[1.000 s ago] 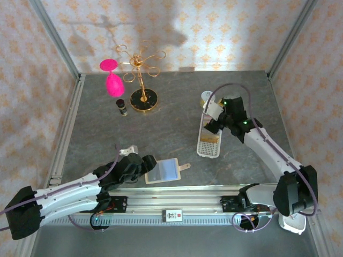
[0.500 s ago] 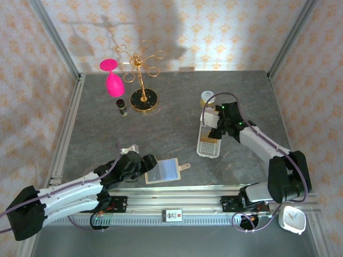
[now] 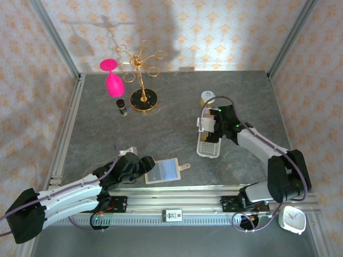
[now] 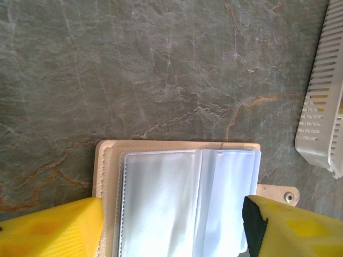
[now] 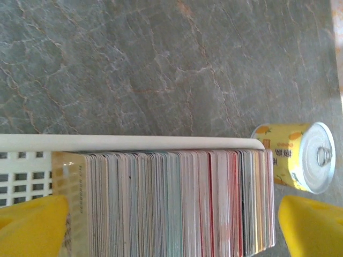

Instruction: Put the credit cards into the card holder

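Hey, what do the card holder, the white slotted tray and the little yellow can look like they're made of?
Card holder: beige cover, matte and leather-like, real or faux unclear; glossy clear plastic sleeves inside. White tray: likely moulded plastic, smooth, with even slots. Yellow can: probably metal, its silvery lid has a pull ring; the yellow side looks printed.

Left arm is reaching forward low, left gripper (image 3: 151, 163) hovering with jaws apart; right arm is stretching out, right gripper (image 3: 207, 130) pointing down, jaws spread wide.
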You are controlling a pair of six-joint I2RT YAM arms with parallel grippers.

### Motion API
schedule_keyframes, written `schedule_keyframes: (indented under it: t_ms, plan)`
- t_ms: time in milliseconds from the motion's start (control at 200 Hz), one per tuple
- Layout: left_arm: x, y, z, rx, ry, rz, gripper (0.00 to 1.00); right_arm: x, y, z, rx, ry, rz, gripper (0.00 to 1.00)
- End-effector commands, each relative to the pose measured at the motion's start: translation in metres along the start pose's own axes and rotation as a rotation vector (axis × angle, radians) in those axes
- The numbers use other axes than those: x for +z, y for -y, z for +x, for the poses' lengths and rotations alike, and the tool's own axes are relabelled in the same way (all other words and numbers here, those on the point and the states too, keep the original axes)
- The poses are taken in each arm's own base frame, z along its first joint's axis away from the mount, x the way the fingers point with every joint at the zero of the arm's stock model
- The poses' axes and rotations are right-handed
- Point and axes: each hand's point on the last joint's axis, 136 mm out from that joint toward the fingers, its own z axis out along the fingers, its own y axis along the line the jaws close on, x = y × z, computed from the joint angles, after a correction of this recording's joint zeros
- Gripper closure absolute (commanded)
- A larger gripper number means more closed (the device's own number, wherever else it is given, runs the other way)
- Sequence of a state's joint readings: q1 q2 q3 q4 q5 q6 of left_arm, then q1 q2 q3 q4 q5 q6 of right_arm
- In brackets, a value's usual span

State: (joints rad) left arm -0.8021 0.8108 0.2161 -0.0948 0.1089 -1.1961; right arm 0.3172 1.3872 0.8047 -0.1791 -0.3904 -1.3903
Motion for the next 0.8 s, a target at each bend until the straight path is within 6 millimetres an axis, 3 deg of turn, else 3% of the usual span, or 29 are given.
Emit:
schedule_keyframes:
  t_ms: [0, 235, 395, 686, 796]
  plan:
    - [0.001, -0.004, 0.001, -0.023, -0.006, 0.008, 0.3, 0.009, -0.023, 0.001, -0.023, -0.005, -0.075, 0.0]
    - [0.005, -0.011, 0.003, -0.042, -0.022, 0.007, 0.3, 0.026, -0.038, 0.018, -0.072, -0.067, -0.116, 0.0]
    - [0.006, -0.013, 0.003, -0.046, -0.023, 0.004, 0.31, 0.035, -0.035, 0.031, -0.102, -0.122, -0.059, 0.0]
    - [0.009, -0.014, 0.004, -0.054, -0.031, 0.007, 0.33, 0.035, -0.023, 0.029, -0.119, -0.13, -0.028, 0.26]
    - [0.009, -0.014, 0.004, -0.053, -0.035, 0.008, 0.33, 0.036, -0.02, 0.026, -0.119, -0.124, -0.034, 0.3]
